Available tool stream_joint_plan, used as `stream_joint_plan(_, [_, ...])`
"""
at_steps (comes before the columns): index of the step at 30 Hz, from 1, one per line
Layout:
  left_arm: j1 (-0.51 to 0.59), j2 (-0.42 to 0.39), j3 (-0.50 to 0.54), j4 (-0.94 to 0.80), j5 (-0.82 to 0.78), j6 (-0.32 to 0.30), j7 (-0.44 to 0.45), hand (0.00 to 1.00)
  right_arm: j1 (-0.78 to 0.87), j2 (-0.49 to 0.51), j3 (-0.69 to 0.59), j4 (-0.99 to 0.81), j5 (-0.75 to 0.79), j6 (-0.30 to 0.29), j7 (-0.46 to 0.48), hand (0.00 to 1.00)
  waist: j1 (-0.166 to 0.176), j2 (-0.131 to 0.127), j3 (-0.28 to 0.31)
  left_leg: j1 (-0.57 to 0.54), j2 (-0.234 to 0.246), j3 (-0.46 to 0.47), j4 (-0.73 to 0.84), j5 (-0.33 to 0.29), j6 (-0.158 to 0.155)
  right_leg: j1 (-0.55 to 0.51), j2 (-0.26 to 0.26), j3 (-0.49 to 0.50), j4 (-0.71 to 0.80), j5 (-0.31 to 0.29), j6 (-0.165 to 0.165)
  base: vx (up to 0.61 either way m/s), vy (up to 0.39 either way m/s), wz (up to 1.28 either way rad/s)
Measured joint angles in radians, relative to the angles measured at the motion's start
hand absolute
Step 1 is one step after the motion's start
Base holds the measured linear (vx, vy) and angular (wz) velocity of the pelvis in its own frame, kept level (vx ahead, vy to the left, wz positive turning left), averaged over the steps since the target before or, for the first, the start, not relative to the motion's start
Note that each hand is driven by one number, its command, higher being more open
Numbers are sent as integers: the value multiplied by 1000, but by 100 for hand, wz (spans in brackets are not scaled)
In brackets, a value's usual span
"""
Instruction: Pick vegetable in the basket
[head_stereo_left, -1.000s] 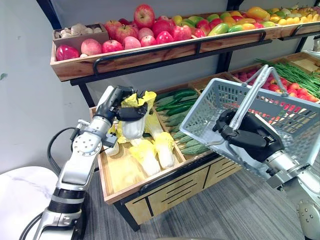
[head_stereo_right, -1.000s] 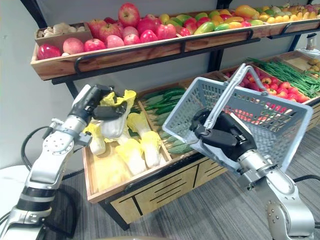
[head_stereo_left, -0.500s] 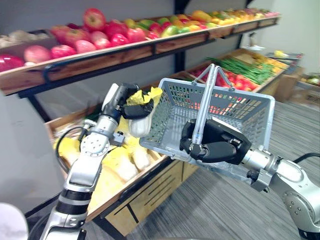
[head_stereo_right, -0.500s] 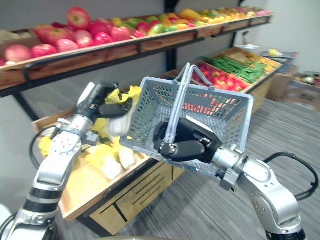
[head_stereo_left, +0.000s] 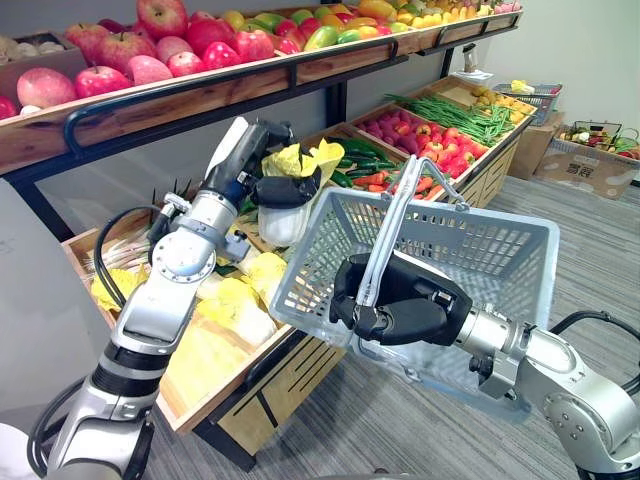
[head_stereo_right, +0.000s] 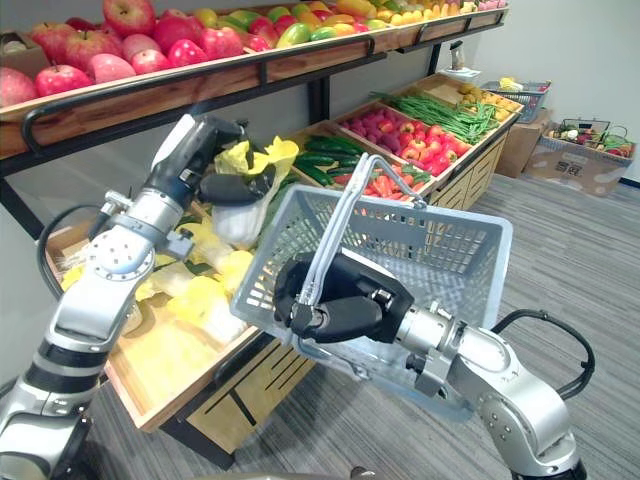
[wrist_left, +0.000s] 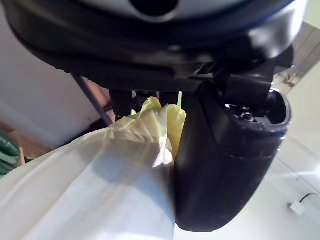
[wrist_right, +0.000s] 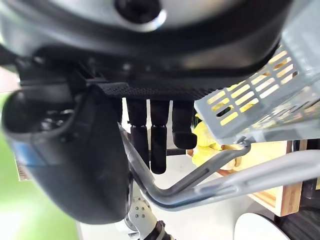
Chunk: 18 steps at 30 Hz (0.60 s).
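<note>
Left eye view: the big change is how near the two arms are to each other. A second ago the grey basket (head_stereo_left: 480, 255) hung well off to the robot's right while the left hand (head_stereo_left: 262, 160) was lifting a cabbage (head_stereo_left: 284, 220) from the wooden crate (head_stereo_left: 250, 385). Now the basket's near corner sits just beside that cabbage. The whole scene has also swung round, so the head turned as well. I'd judge the pick is done and only the drop remains. The cabbage is in the air, clear of the other cabbages (head_stereo_left: 240, 300) in the crate. It is beside the basket's rim on the outside rather than over the opening, and nothing lies in the basket yet. The left arm is raised and bent, its hand clamped on the cabbage: the left wrist view shows the thumb (wrist_left: 225, 165) pressed against the pale stalk (wrist_left: 100, 190). The right arm reaches across in front, its hand (head_stereo_left: 400, 305) wrapped tight round the handle (head_stereo_left: 385, 235), and the basket is tipped with its open side towards the cabbage. The left hand needs to go a little further right before it lets go, or the cabbage could catch the rim.
</note>
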Motion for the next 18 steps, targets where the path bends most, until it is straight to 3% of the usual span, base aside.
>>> stream_joint_plan(10, [-41, 8, 0, 2, -11, -50, -15, 0, -15, -8, 2, 24, -3, 0, -15, 0, 19, -4, -3, -1, 2, -33, -11, 0, 0, 37, -18, -41, -51, 11, 0, 17, 26, 12])
stream_joint_plan(18, [-60, 37, -36, 0, -1, -102, -144, 0, -18, -10, 23, 46, -33, 0, -30, 0, 36, -4, -10, -4, 1, -61, -12, 2, 2, 61, -29, -70, -75, 15, -1, 3, 17, 10])
